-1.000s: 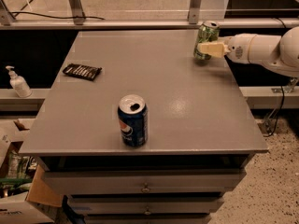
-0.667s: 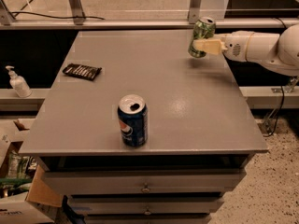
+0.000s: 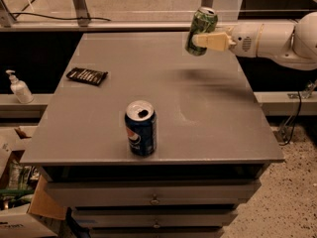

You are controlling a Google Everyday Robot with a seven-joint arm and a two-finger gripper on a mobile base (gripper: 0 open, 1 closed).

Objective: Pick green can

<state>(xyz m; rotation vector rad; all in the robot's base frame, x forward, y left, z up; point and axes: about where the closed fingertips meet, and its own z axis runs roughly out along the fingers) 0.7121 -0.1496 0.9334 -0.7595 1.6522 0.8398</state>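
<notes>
Tool [image 3: 198, 39] over the far right of the table [image 3: 148, 83], pinching the green can [image 3: 203, 19] at mid-body. We see one pale finger across it, the other presumably behind. The can, lower a second ago, now hangs tilted, clear of the surface, shadow beneath. We judge the pick nearly complete. Blue Pepsi can [image 3: 141, 133] stands untouched near the front.

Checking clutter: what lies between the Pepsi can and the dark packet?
Bare tabletop, in the camera view; the gripper holds the green can aloft at back right.
</notes>
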